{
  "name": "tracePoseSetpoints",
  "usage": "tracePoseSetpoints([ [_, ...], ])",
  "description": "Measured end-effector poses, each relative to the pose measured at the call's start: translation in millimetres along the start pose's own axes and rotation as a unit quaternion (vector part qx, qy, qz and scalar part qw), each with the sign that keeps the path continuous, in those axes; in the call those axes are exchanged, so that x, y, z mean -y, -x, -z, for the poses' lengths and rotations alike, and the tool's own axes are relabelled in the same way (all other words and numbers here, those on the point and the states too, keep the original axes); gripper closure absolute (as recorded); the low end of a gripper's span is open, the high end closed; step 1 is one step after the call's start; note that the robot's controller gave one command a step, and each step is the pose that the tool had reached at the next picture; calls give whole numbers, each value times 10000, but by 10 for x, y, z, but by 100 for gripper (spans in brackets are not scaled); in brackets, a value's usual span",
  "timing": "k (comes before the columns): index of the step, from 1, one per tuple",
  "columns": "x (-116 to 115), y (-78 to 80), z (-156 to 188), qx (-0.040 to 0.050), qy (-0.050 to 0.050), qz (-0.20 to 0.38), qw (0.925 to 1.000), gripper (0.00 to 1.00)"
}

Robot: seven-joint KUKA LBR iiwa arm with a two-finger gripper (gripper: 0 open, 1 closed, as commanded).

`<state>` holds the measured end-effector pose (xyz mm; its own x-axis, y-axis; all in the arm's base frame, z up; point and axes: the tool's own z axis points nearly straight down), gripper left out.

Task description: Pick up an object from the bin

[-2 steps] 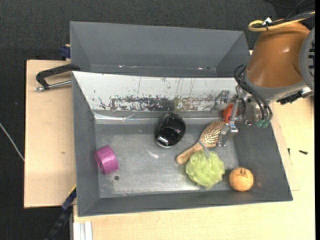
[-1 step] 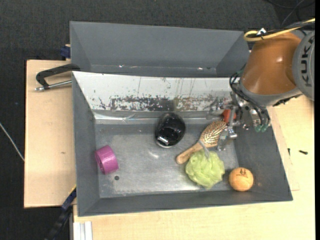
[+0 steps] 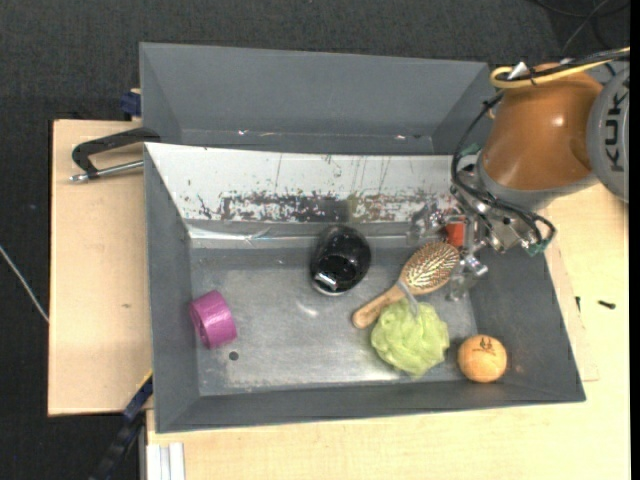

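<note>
My gripper (image 3: 468, 256) hangs low at the bin's right side, just right of the bristled head of a wooden hairbrush (image 3: 430, 269). The brush lies slanted, its handle pointing down and left. A fuzzy green lump (image 3: 410, 339) rests right below the brush, touching its handle. An orange ball (image 3: 483, 358) sits near the front right corner, below the gripper. The brush's head shows between the gripper's tips.
A black rounded object (image 3: 340, 259) lies mid-bin near the back wall. A magenta roll (image 3: 212, 318) sits at the front left. The arm's orange cover and cables hang over the bin's right rim, above the gripper.
</note>
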<state>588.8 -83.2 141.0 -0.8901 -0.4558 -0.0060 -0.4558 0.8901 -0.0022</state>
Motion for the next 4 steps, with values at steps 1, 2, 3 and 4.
tracePoseSetpoints([
  [1, 63, -15, -316, -24, 16, 587, 9983, 0],
  [2, 51, -26, -590, -18, 14, 1402, 9901, 0],
  [3, 171, 30, -681, 14, 41, 1619, 9868, 100],
  [4, 171, 30, -681, 14, 41, 1619, 9868, 100],
])
